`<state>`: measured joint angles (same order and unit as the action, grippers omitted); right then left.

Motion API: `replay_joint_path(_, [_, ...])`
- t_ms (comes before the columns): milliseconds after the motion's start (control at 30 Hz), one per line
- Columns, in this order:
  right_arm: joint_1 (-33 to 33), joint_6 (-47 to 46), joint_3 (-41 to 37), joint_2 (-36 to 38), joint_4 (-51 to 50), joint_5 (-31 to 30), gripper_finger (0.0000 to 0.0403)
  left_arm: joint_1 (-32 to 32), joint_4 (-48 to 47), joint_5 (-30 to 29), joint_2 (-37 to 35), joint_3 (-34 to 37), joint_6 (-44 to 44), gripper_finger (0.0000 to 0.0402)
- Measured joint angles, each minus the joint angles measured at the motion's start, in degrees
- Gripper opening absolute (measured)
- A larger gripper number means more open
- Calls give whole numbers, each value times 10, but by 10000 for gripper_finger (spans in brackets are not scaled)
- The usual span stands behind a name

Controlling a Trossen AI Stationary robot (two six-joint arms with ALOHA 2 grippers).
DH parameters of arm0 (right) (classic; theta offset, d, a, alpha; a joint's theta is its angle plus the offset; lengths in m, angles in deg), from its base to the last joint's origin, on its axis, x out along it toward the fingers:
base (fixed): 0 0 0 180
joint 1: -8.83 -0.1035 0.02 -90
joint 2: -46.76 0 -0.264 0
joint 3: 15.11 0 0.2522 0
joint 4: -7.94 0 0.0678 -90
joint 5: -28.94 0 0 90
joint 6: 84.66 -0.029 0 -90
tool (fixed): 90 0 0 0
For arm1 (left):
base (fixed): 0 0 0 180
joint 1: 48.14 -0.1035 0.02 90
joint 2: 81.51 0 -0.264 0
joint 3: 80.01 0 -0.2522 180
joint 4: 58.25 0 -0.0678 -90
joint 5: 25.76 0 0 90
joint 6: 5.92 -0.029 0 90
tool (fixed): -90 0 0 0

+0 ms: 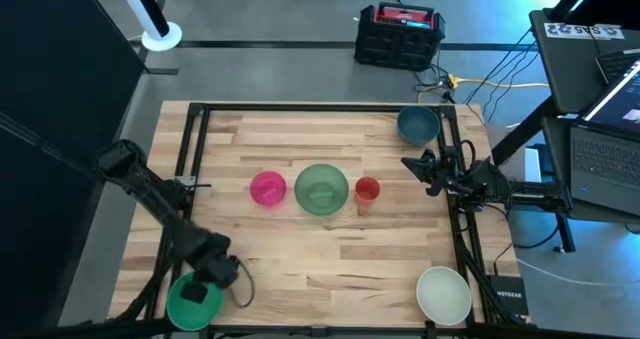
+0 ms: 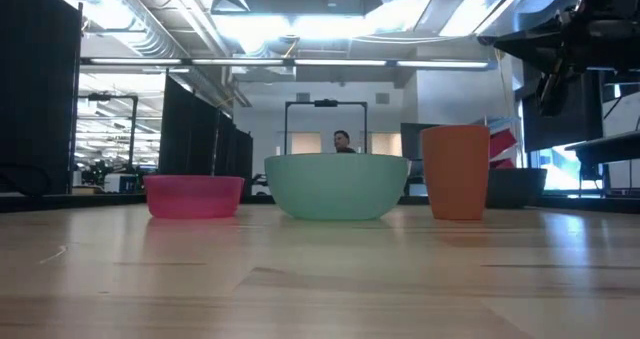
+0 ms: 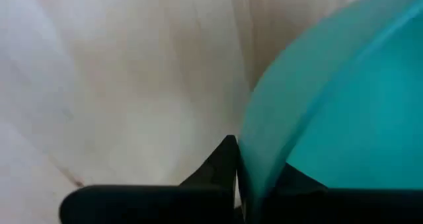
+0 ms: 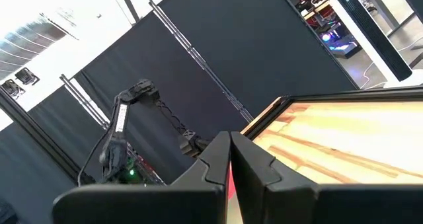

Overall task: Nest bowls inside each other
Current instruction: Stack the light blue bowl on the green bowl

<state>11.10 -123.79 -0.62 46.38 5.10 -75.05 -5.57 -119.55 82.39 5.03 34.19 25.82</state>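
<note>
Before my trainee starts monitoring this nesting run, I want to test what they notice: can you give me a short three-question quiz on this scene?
1. True or false: the left gripper is shut on the bright green bowl.
2. What stands between the pink bowl and the red-orange cup?
3. Nearest the right gripper: A white bowl, B teal-blue bowl, C pink bowl?

Key: 1 true; 2 the large translucent green bowl; 3 B.

No words I can read anywhere, tiny letters on a white sticker on the black desk [image 1: 583, 29] at the upper right, too small to tell
</note>
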Motion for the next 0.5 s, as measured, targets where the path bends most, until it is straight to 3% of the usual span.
replay_joint_path(267, [0, -5, 0, 0, -16, 3, 1, -270, -50, 12, -30, -77, -36, 0])
replay_joint_path(500, [0, -12, 0, 0, -53, 16, 1, -423, -120, -36, 78, -259, -105, 0])
